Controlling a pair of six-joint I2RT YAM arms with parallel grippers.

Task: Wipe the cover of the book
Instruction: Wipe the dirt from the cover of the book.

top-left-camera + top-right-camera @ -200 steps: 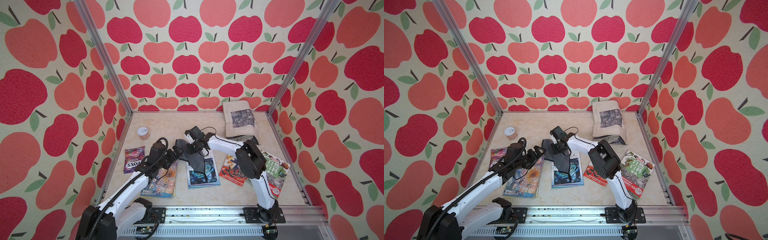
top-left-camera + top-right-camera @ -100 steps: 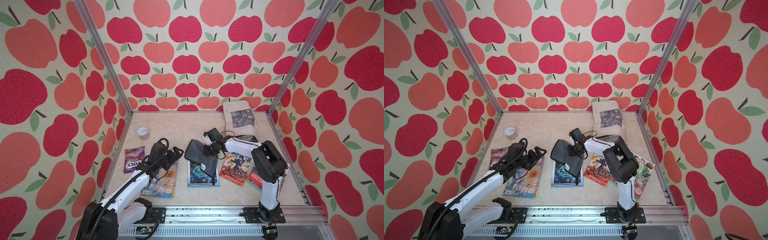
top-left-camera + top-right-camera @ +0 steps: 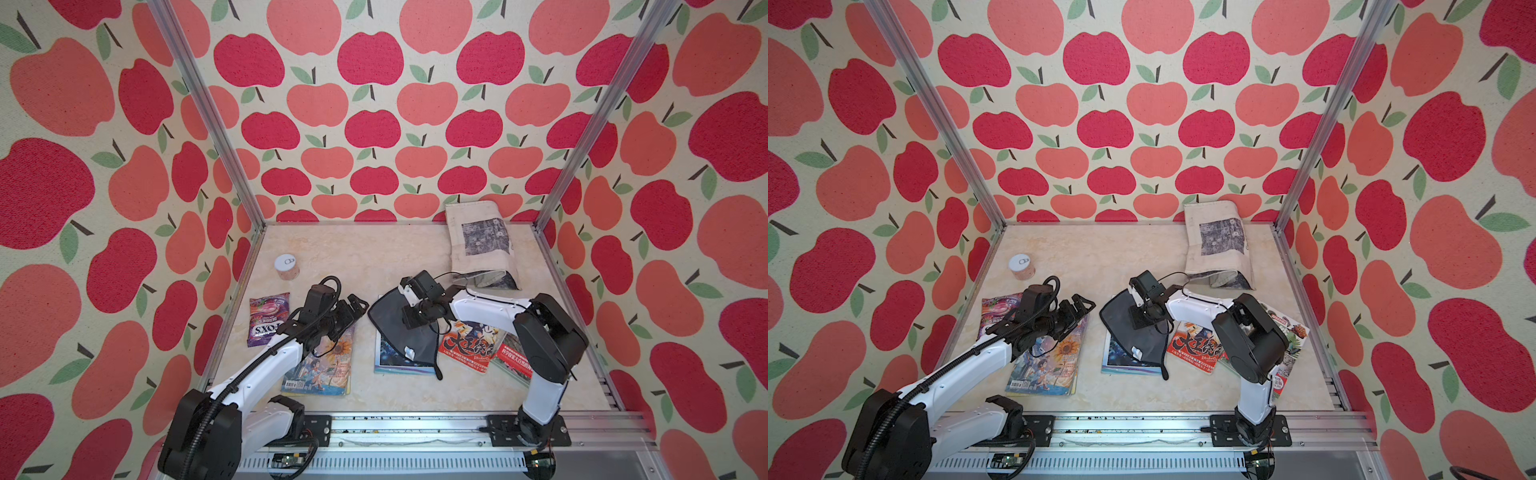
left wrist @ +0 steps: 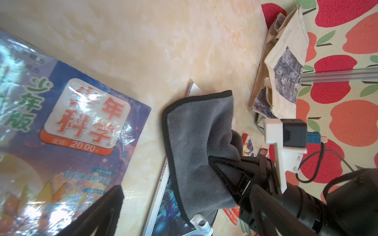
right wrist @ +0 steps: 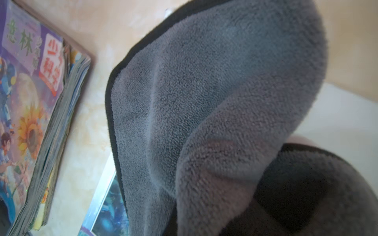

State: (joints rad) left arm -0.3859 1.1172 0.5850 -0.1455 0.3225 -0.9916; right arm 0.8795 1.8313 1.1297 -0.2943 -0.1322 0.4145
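The book (image 3: pixel 397 360) (image 3: pixel 1121 360) has a blue cover and lies flat in the middle of the floor. A grey cloth (image 3: pixel 392 328) (image 3: pixel 1121 328) (image 4: pixel 194 143) with a black hem is draped over its far half. My right gripper (image 3: pixel 409 318) (image 3: pixel 1138 318) is shut on a bunched fold of that cloth and presses it down. The cloth (image 5: pixel 204 102) fills the right wrist view and hides the jaws there; a corner of the book (image 5: pixel 108 216) shows beside it. My left gripper (image 3: pixel 356 305) (image 3: pixel 1083 305) hangs open and empty over a sunflower magazine (image 3: pixel 328 365), left of the cloth.
A small can (image 3: pixel 286 266) stands at the back left and a purple candy bag (image 3: pixel 268 318) lies by the left wall. A canvas tote (image 3: pixel 482 245) leans in the back right corner. A red comic (image 3: pixel 469 345) and another magazine (image 3: pixel 515 359) lie under the right arm.
My right gripper has dragged the cloth to the right over the blue book. Then it came slightly nearer. The left arm has hardly moved.
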